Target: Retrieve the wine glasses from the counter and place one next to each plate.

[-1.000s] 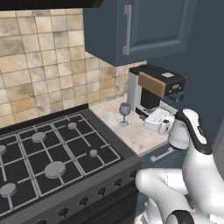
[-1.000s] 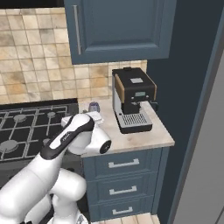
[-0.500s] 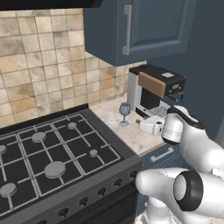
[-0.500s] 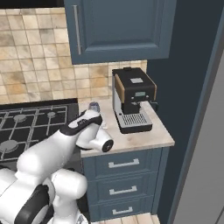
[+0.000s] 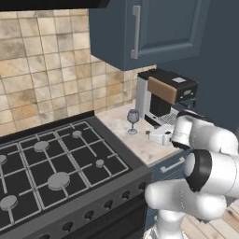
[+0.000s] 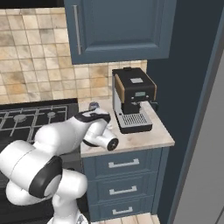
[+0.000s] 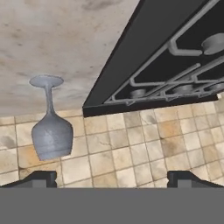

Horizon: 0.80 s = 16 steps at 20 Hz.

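1. Gripper: in the hand view the two dark fingertips stand far apart at the bottom corners, spread wide, nothing between them. That view is rolled upside down, so the worktop reads as the top of the picture.
2. In the left base view the white hand sits low over the counter, at its front right part, just before the coffee machine.
3. Wine glass: a single small smoky grey stemmed glass, upright on its round foot on the counter, between the stove and the coffee machine, well back from the front edge. In the hand view it hangs left of centre, clear of both fingertips and beyond them.
4. In the right base view the glass is mostly hidden behind the arm; only its rim peeks out.
5. Farthest back: tiled wall, and a dark-blue upper cabinet over the counter.
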{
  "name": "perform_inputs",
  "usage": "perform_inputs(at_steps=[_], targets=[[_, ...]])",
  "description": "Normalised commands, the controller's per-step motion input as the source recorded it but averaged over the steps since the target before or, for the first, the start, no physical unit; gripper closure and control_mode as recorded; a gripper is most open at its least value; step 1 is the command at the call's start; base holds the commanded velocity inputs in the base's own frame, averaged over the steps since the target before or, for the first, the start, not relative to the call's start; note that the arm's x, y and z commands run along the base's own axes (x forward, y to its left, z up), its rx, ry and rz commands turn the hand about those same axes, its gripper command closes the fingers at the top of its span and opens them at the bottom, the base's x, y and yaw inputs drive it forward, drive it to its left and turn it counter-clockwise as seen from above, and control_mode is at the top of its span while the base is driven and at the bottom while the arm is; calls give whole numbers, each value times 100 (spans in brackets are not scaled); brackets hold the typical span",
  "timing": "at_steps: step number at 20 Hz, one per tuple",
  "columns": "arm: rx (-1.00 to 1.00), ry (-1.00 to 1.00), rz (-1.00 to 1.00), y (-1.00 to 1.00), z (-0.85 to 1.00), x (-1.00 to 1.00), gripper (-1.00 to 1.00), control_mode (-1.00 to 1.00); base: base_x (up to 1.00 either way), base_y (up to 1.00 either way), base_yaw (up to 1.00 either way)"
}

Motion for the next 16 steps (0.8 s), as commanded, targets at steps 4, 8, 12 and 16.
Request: perform_inputs(at_steps=[4, 8, 12, 16], targets=[[-8, -4, 0, 1, -11, 33, -100, -100, 0, 0, 0], [-1, 0, 0, 0, -8, 46, -100, -100, 0, 0, 0], [0, 0, 0, 14, -11, 52, -100, -100, 0, 0, 0], [0, 0, 0, 8, -18, 41, -100, -100, 0, 0, 0]])
